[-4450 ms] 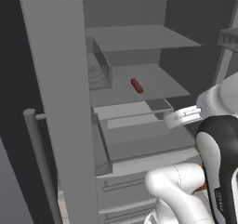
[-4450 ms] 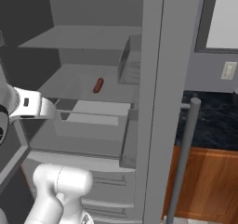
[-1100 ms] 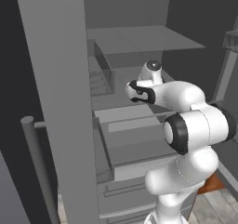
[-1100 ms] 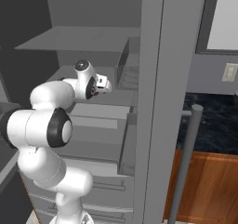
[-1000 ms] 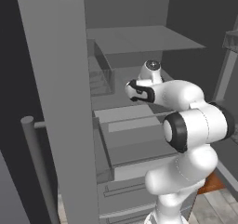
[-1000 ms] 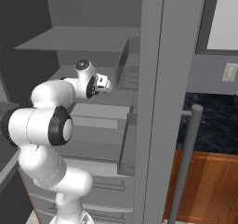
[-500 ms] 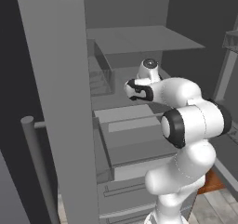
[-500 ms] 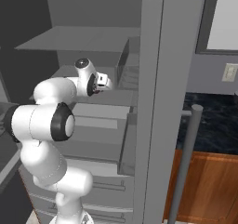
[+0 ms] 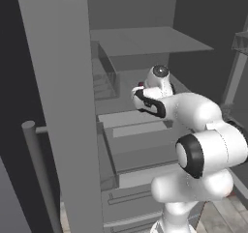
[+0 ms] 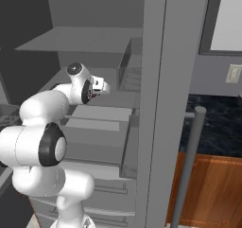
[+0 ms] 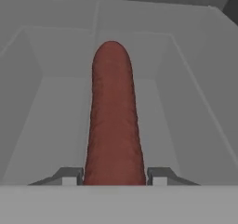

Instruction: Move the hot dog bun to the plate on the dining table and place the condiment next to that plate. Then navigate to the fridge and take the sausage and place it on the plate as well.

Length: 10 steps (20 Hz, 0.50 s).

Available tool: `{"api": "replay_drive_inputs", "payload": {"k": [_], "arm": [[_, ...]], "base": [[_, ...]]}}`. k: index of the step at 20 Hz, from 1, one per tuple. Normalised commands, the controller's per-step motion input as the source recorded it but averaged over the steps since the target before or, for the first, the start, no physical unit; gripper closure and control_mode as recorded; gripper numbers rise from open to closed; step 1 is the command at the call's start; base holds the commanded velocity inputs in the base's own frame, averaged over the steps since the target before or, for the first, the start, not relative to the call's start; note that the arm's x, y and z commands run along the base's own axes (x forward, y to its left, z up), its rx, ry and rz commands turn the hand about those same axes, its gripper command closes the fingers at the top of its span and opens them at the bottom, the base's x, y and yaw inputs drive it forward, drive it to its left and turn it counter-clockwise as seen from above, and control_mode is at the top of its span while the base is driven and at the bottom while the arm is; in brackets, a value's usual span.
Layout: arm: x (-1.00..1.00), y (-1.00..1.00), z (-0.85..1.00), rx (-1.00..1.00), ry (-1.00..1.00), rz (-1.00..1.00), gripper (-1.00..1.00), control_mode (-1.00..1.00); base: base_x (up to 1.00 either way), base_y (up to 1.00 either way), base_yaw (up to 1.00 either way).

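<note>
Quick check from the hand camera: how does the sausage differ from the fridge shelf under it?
The dark red-brown sausage is rounded and elongated; the grey fridge shelf is flat and broad. The sausage is strongly coloured, the shelf plain grey. The sausage sits between the gripper fingertips; the shelf is ungripped. Both lie inside the open fridge.

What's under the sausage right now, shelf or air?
In the hand view the sausage sits between the gripper's fingertips, with the grey fridge shelf behind it. Whether it touches the shelf cannot be told: the sausage covers its own underside.
</note>
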Motion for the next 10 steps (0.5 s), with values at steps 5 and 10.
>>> {"api": "replay_drive_inputs", "payload": {"k": [5,10], "arm": [[-0.97,0.0,0.4,0.02,-0.21,0.0,1.0,-1.0],[-0.57,0.0,0.92,0.13,-0.01,0.0,1.0,-1.0]], "base": [[0.0,0.0,0.0],[0.0,0.0,0.0]]}}
